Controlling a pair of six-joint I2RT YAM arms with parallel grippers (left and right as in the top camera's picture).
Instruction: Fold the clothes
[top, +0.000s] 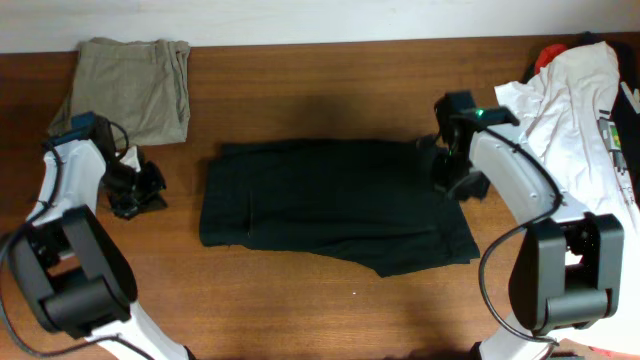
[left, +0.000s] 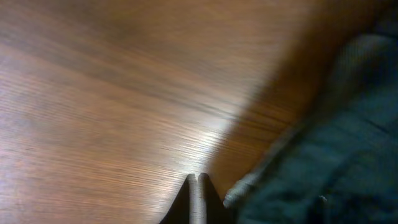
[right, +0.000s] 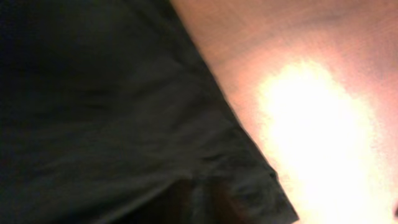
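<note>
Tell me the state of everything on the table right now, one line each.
black garment: spread flat, lower right edge rumpled.
khaki garment: folded, far left corner.
white T-shirt: crumpled heap at the right.
left gripper: shut, empty, over bare table.
right gripper: at the black garment's right edge; open or shut unclear.

The black garment (right: 106, 112) is lying in soft wrinkles on the wooden counter (right: 249, 37), its edge running as a slanted line against the bare wood. Just beside that edge, a bright glare (right: 317, 118) is washing out the counter's grain.
</note>
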